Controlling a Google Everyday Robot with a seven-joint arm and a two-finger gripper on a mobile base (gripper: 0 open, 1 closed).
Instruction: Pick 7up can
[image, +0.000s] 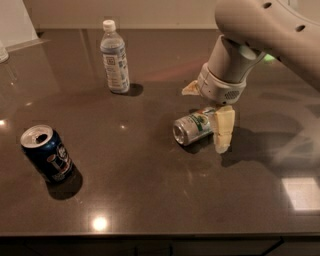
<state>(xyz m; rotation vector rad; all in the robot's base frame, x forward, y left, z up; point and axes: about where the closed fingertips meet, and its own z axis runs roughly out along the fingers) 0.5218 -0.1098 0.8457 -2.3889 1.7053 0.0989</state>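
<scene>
The 7up can (191, 129), silver with green lettering, lies on its side on the dark table (150, 190), right of centre, with its open top facing left. My gripper (205, 120) hangs down over the can's right end. One cream finger (223, 131) stands in front of the can and touches or nearly touches it. The other finger (190, 89) shows behind it. The jaws are spread, with the can between them, and the can rests on the table.
A dark blue can (46, 154) with a white label stands upright at the front left. A clear plastic bottle (114, 57) with a white cap stands at the back, left of the gripper. The table's front edge (160, 235) runs along the bottom.
</scene>
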